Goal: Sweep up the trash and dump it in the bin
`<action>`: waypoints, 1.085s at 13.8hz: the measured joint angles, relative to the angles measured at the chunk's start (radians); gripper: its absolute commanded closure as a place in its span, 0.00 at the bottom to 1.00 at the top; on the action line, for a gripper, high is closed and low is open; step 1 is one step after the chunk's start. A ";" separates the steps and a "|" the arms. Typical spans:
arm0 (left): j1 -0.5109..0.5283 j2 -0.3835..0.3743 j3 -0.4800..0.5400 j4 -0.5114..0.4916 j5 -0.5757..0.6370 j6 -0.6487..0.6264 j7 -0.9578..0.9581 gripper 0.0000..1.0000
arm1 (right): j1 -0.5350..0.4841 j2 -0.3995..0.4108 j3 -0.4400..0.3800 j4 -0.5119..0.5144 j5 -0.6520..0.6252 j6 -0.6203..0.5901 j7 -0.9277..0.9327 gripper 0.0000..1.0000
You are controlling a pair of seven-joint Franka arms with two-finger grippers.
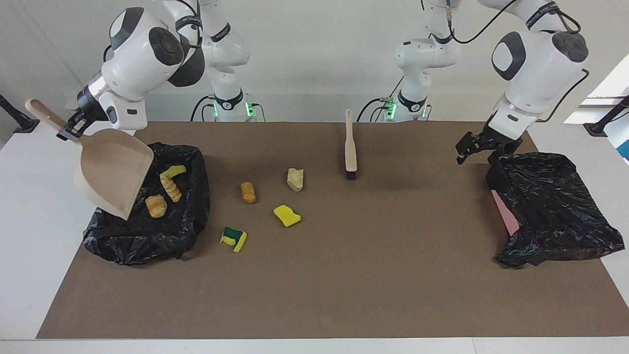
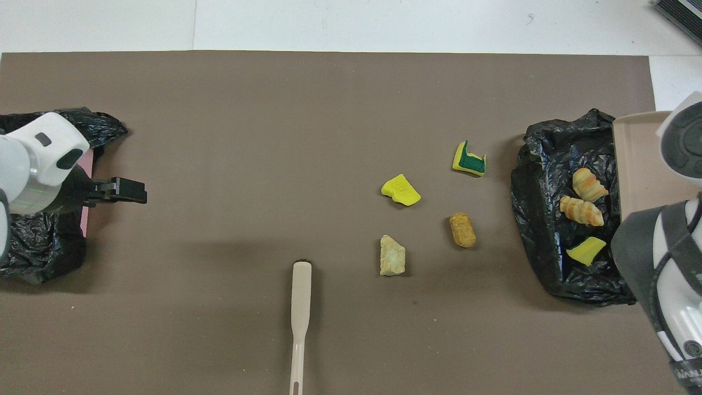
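Observation:
My right gripper (image 1: 73,129) is shut on the handle of the beige dustpan (image 1: 113,172), which is held tilted over the black bag-lined bin (image 1: 147,241) at the right arm's end. In the bin lie a yellow sponge piece (image 1: 173,171) and two croissant pieces (image 1: 171,188) (image 1: 156,205). On the mat beside the bin lie a tan-brown lump (image 1: 248,192), a pale crusty lump (image 1: 295,179), a yellow sponge (image 1: 286,215) and a green-and-yellow sponge (image 1: 234,238). My left gripper (image 1: 471,147) hangs over the edge of a second black bag (image 1: 555,211).
The beige brush (image 1: 350,147) lies on the brown mat near the robots, bristles toward the table's middle. A pink sheet (image 1: 506,211) shows under the second bag at the left arm's end.

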 measured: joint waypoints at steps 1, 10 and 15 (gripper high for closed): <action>0.000 0.003 -0.005 0.035 0.029 -0.041 0.000 0.00 | 0.012 0.010 0.001 0.014 0.011 0.000 0.011 1.00; 0.000 0.005 -0.008 0.171 0.046 -0.194 0.001 0.00 | 0.286 0.205 0.008 0.220 0.421 -0.059 0.757 1.00; 0.001 0.005 -0.006 0.171 0.046 -0.200 0.059 0.00 | 0.414 0.380 0.007 0.376 0.673 -0.062 1.319 1.00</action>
